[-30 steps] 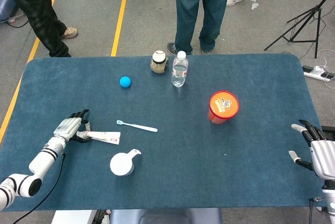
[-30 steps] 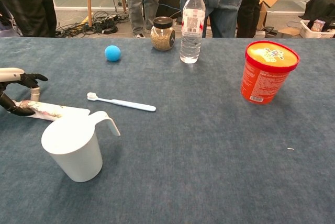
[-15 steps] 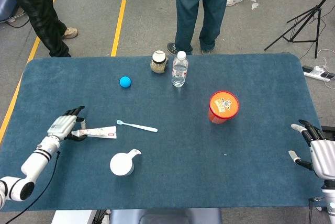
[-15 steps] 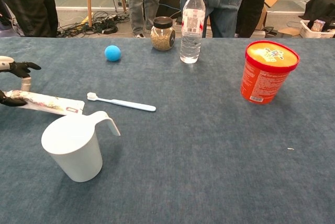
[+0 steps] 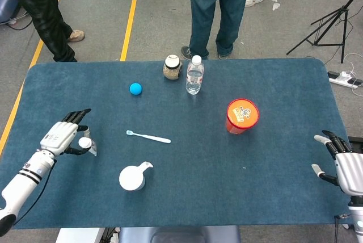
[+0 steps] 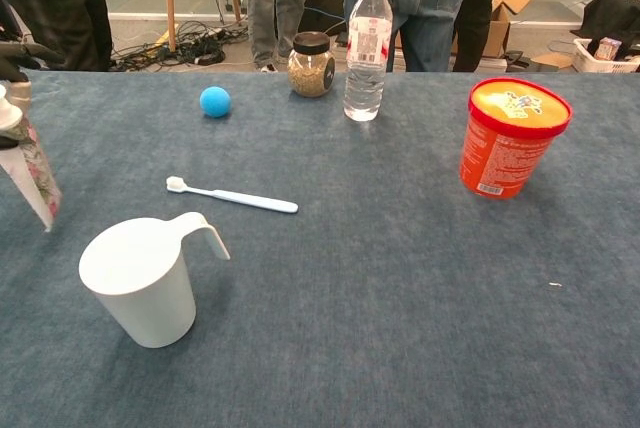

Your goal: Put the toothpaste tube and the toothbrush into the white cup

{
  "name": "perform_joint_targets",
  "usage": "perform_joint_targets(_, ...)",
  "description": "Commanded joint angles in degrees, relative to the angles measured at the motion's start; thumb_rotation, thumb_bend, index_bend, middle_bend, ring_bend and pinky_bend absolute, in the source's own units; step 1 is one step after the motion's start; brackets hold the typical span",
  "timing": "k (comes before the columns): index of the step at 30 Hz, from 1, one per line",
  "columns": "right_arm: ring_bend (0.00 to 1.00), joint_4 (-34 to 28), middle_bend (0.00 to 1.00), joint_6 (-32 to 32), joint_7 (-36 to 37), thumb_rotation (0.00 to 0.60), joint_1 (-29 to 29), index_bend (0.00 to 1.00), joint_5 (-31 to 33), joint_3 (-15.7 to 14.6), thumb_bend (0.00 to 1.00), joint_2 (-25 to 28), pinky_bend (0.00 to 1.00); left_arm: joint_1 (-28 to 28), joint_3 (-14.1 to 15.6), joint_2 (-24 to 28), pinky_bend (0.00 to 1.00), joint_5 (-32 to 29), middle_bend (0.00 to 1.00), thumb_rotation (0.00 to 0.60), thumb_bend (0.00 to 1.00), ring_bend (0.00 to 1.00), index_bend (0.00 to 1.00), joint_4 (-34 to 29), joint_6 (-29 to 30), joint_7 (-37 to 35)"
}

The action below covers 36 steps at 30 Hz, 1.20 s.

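Observation:
My left hand (image 5: 61, 138) is lifted off the table at the left edge and grips the toothpaste tube (image 6: 28, 168), which hangs nearly upright with its white cap (image 5: 84, 142) on top and its flat end pointing down. The white cup (image 5: 132, 177) with its handle stands on the cloth to the right of that hand and nearer the front edge. Beyond the cup (image 6: 140, 282) lies the toothbrush (image 6: 230, 196), light blue, bristles to the left. My right hand (image 5: 346, 166) is held above the table at the right edge with its fingers spread and nothing in it.
An orange tub (image 5: 242, 115) stands right of centre. At the back are a water bottle (image 5: 194, 75), a jar (image 5: 172, 67) and a blue ball (image 5: 135, 88). People stand behind the table's far edge.
The left hand has lifted the toothpaste tube from lying flat on the cloth and turned it upright, moving left and toward the front. The right hand has stayed put.

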Motion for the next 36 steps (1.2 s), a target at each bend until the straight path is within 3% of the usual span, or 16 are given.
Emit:
perform_joint_targets(1, 0.24, 0.0, 0.19, 0.1, 0.2, 0.6, 0.0, 0.27, 0.0, 0.0, 0.16, 0.1, 0.58, 0.9, -0.3, 4.3, 0.02, 2.0, 0.0, 0.6, 0.3, 0.0, 0.7, -5.1, 2.6, 1.3)
perform_joint_targets(11, 0.24, -0.2, 0.19, 0.7, 0.6, 0.6, -0.3, 0.27, -0.4, 0.0, 0.16, 0.4, 0.58, 2.1, -0.9, 14.3, 0.03, 5.5, 0.0, 0.6, 0.3, 0.0, 0.7, -16.2, 5.2, -2.4)
perform_joint_targets(24, 0.24, -0.5, 0.19, 1.1, 1.2, 0.6, -0.5, 0.27, -0.8, -0.1, 0.16, 0.7, 0.58, 0.6, -1.4, 27.9, 0.03, 17.4, 0.0, 0.6, 0.3, 0.0, 0.7, -27.6, 2.9, -21.8)
perform_joint_targets(30, 0.24, -0.5, 0.19, 1.4, 1.7, 0.6, -0.6, 0.27, -1.0, -0.1, 0.16, 1.0, 0.58, -0.8, -0.9, 29.4, 0.03, 23.0, 0.0, 0.6, 0.3, 0.0, 0.7, -30.1, 2.1, -26.3)
perform_joint_targets(36, 0.24, -0.6, 0.19, 1.7, 2.7, 0.6, -0.7, 0.27, -1.2, -0.1, 0.16, 1.4, 0.58, -2.6, -1.2, 26.2, 0.04, 23.4, 0.0, 0.6, 0.3, 0.0, 0.7, -30.3, 0.8, -25.7)
